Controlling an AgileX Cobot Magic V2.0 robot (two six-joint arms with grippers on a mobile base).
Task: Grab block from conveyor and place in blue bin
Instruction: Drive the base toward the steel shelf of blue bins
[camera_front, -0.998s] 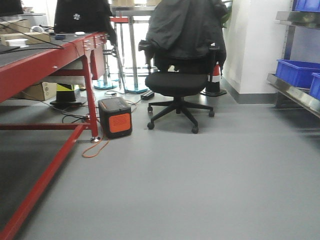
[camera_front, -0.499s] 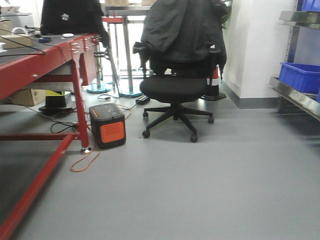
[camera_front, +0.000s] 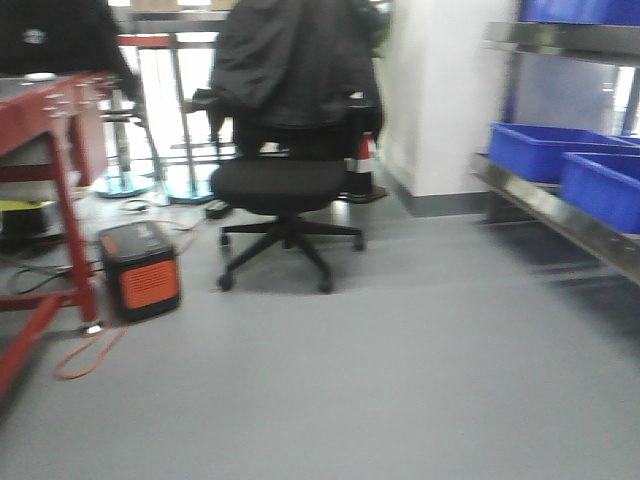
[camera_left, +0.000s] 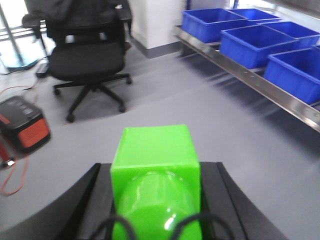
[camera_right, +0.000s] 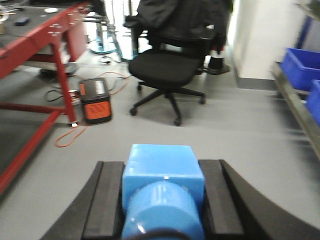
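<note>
Grey floor (camera_front: 400, 380), office chair (camera_front: 280, 185) ahead, blue bins (camera_front: 545, 150) right; left tool (camera_left: 156, 175) grips green block (camera_left: 152, 150), right tool (camera_right: 162, 185) blue block (camera_right: 161, 162).

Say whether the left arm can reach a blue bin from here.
Probably not yet: the left gripper holding the green block is across bare floor from the blue bins; nothing blocks the way.
</note>
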